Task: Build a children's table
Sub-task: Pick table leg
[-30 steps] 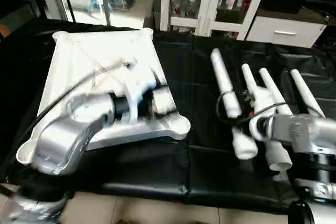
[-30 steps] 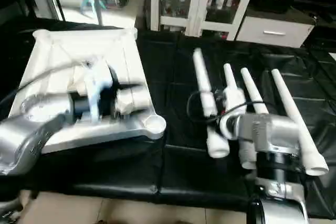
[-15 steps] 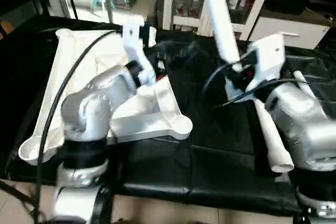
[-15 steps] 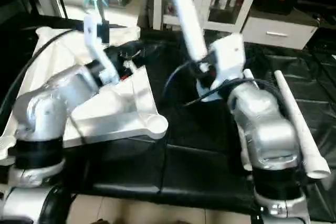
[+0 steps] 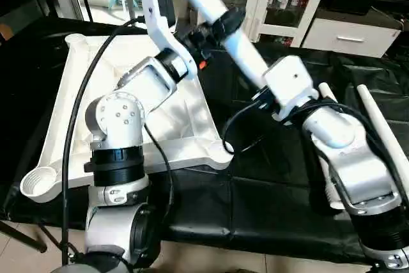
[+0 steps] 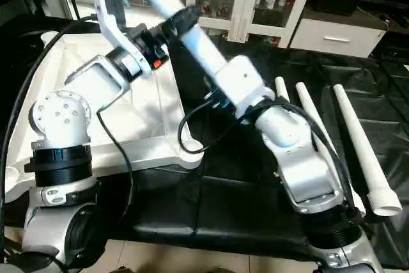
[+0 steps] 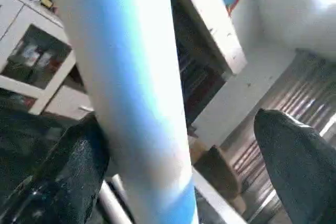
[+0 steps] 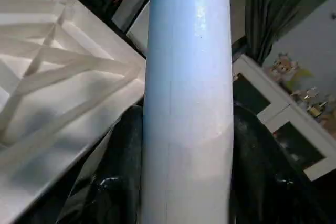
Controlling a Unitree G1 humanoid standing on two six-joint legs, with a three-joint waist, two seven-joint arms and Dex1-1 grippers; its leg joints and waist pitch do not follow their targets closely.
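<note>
With the right claw (image 8: 186,182) clamping the raised leg (image 5: 239,52) and the left claw (image 7: 178,150) spread wide around it, a loose handover could drop the leg onto the tabletop (image 5: 77,103).

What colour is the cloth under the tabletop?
Black, shown best in the left eye view.

Both arms raised; R gripper (image 8: 186,182) clamped on leg (image 5: 217,14); L gripper (image 7: 178,166) spread wide.

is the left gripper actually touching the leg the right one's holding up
Touching on one side. In the left wrist view the leg lies against one finger; the other finger stands clear of it.
</note>
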